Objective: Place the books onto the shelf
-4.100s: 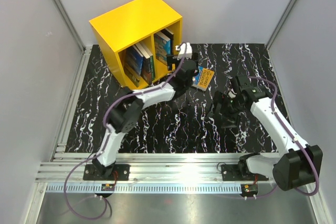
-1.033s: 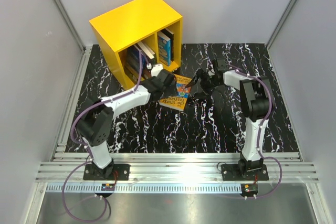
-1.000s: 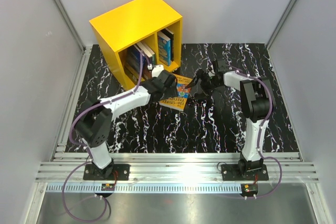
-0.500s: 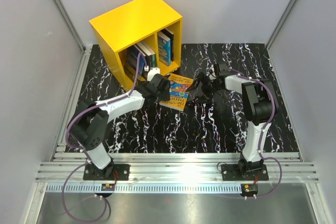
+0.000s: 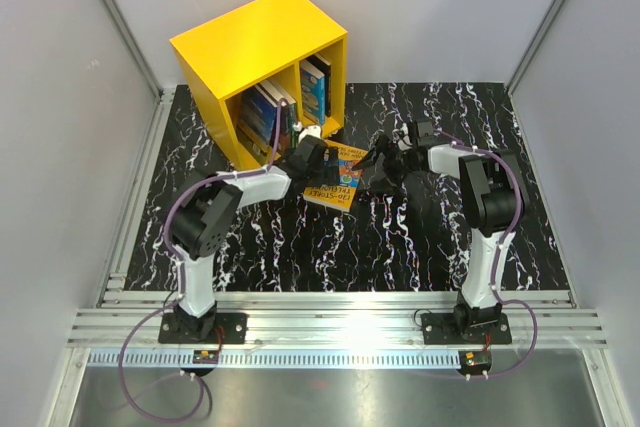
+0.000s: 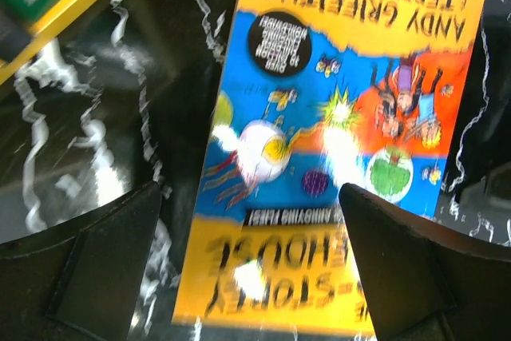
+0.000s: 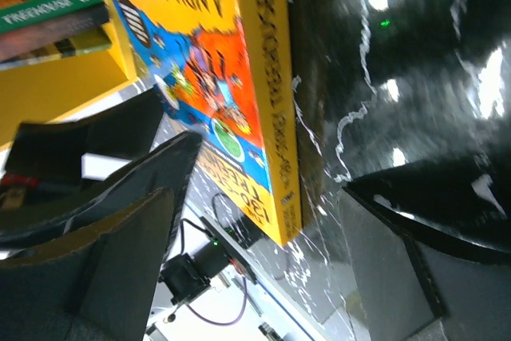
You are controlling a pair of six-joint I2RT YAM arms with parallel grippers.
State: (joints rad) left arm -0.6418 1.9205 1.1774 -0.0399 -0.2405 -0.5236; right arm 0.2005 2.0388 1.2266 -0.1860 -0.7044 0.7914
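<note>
Left gripper (image 6: 249, 197): released, jaws spread wide, hanging low over one short end of the loose book (image 5: 342, 179). One finger (image 6: 96, 269) is over bare tabletop (image 5: 300, 247) just beside the book's long edge and the other (image 6: 407, 277) overlaps the cover; contact cannot be told. Right gripper (image 7: 257, 191): likewise released, jaws wide, facing the book's yellow spine from the opposite side, a finger (image 7: 407, 237) to either side of that edge, nothing clasped. The two grippers meet across the book near the middle of the tabletop's far half. Book: one thick paperback, lying flat, cover up. It has yellow bands at both ends and a blue and orange cartoon panel between, with the author line "Andy Griffiths & Terry Denton" legible. It lies just in front of the shelf's (image 5: 255, 42) open face, by the right compartment, outside it. Shelf: bright yellow box, one upright divider, at the far left corner of the tabletop, opening turned toward the middle. Shelved books (image 5: 262, 112): several on edge in the left compartment, a few more in the right. Tabletop: black with white veining.
</note>
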